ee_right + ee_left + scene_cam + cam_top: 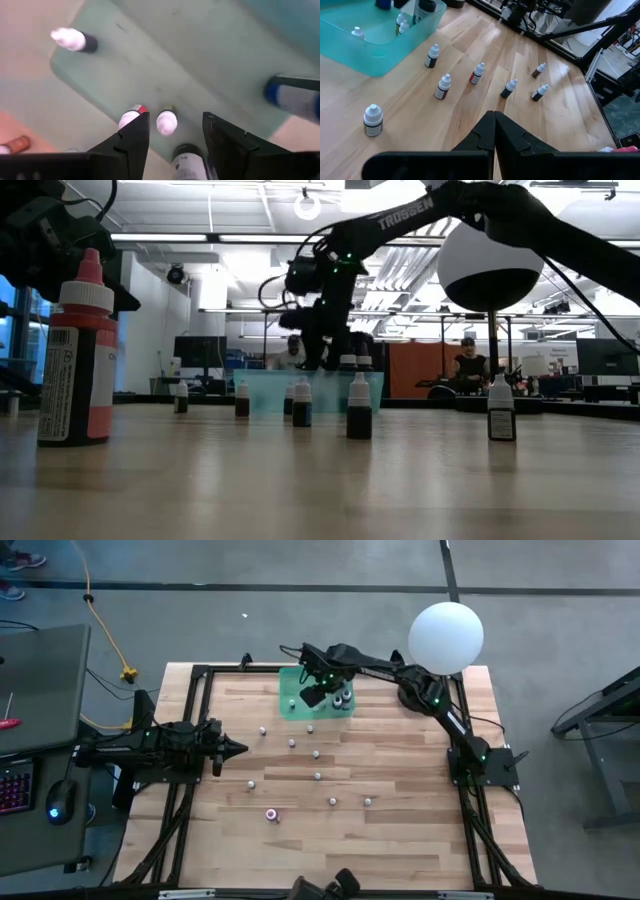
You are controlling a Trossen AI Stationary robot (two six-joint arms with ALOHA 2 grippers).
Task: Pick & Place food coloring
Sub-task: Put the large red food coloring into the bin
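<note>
Your right gripper [172, 131] hangs over the green tray [292, 700], fingers parted, empty, straddling a white-capped bottle [166, 122]. Lifting crooked could topple neighbouring bottles. Left gripper [494, 131] is closed, empty.

The tray [291, 700] sits at the table's [400, 850] far edge, left of the globe lamp [446, 637], with some food coloring bottles [344, 700] inside. More bottles [317, 776] stand scattered nearer, mid-table.

Bright overhead lighting, perhaps blurred close-ups.
</note>
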